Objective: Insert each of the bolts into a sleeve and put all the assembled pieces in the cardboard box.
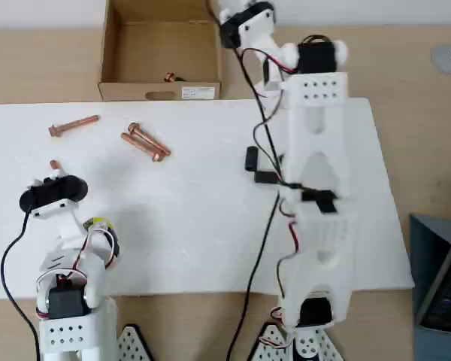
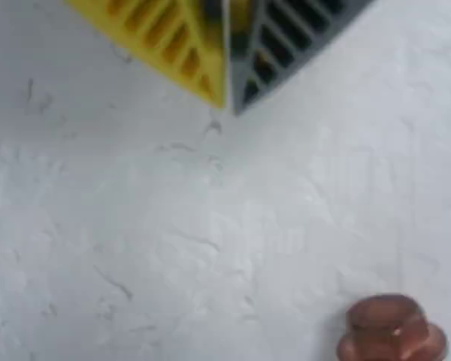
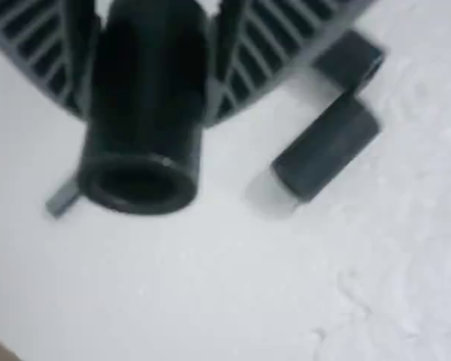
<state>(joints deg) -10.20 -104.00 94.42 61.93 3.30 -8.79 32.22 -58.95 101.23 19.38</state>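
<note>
The right pincer (image 3: 146,113) grips a black sleeve (image 3: 139,162) over the white mat (image 1: 195,226), two loose sleeves (image 3: 327,147) lying just beside it. The left pincer (image 2: 227,98) is closed on nothing, near a bolt (image 2: 391,335) towards the worktop's left edge. The cardboard box (image 1: 135,92) sits at the far edge.

The left pincer (image 2: 227,105) is cut off by the frame edge, with only its tips seen. A blurred bolt (image 2: 391,335) is cropped so that only its head is shown. The copper piece (image 1: 171,77) in the cardboard box (image 1: 128,90) is half hidden by the front wall. A small grey piece (image 3: 60,201) partly covered by the gripped sleeve (image 3: 143,150) cannot be identified.
</note>
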